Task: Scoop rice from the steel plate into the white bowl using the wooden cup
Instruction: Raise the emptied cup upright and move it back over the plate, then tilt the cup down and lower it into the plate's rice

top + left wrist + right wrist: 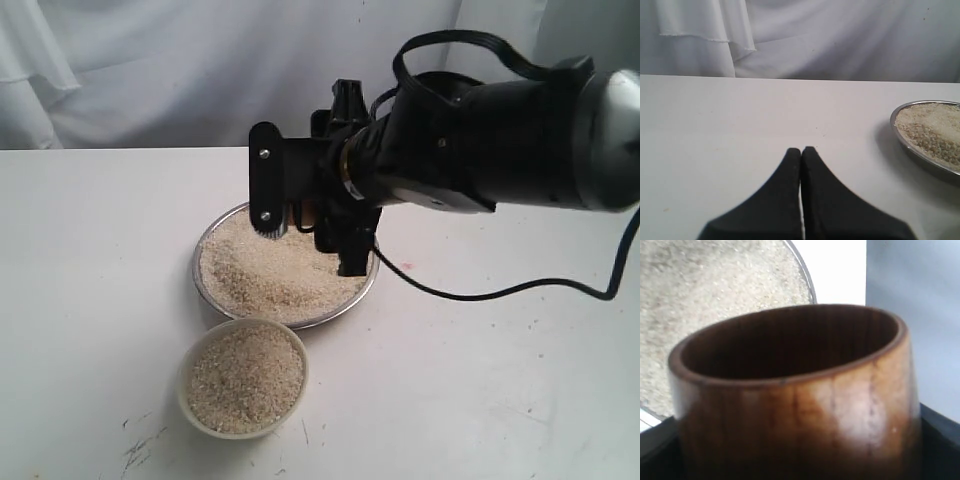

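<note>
The steel plate [197,272] lies mid-table, heaped with rice [270,272]. Over its far side hangs my right gripper [308,222], holding the wooden cup [305,213], of which only a brown sliver shows between the black fingers. In the right wrist view the cup [805,410] fills the picture, its dark inside showing no grains, with the plate's rice [715,285] behind it. The white bowl [185,385] stands in front of the plate, full of rice [245,378]. My left gripper [801,150] is shut and holds nothing, well above bare table left of the plate [905,145].
A black cable [480,292] trails over the white table [80,300] to the right of the plate. White cloth [150,70] hangs along the back. The right arm's bulky body [500,130] reaches in from the right.
</note>
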`<state>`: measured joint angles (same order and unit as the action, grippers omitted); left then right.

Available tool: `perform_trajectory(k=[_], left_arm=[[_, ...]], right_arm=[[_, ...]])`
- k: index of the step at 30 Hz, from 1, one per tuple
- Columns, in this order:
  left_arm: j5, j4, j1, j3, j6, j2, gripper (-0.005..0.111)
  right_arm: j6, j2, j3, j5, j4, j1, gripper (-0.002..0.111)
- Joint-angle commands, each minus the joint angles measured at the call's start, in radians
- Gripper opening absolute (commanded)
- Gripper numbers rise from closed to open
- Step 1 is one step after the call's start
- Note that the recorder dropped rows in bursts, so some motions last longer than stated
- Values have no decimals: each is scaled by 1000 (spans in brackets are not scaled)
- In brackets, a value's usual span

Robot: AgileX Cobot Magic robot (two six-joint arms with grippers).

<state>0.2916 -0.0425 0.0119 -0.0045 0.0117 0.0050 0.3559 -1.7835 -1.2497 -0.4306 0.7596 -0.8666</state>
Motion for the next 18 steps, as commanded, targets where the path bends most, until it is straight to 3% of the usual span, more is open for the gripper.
perform_trajectory(k=[1, 11, 18], left_arm=[[-6, -1, -2, 5, -3, -5, 0], [-6, -1, -2, 5, -3, -5, 0], [-6, -1, -2, 5, -3, -5, 0]], right_arm=[[100, -39, -49, 44, 16, 58, 0], [259, -210, -274, -9, 10, 102, 0], [357, -253, -301, -9, 10, 109, 0]])
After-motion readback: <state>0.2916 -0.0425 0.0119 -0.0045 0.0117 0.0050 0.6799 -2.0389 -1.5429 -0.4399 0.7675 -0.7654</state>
